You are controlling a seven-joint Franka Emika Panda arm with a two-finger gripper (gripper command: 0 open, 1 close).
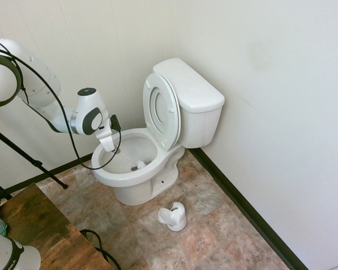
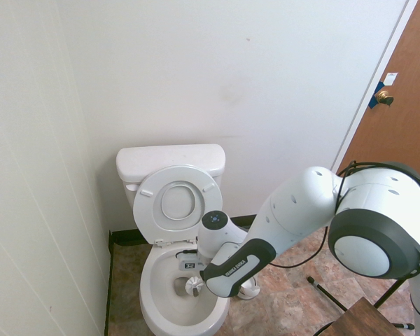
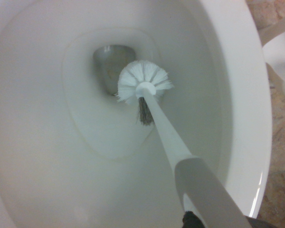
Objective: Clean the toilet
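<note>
Looking into the toilet [image 1: 129, 169], you see the jaws clamped on a white brush [image 3: 145, 85], its head inside the bowl beside the drain.

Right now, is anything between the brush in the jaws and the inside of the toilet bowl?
Nothing visible. The seat and lid of the large white porcelain toilet stand raised against the tank, and the white toilet brush held by the gripper is already down in the bowl. The small white brush holder sits aside on the floor.
</note>
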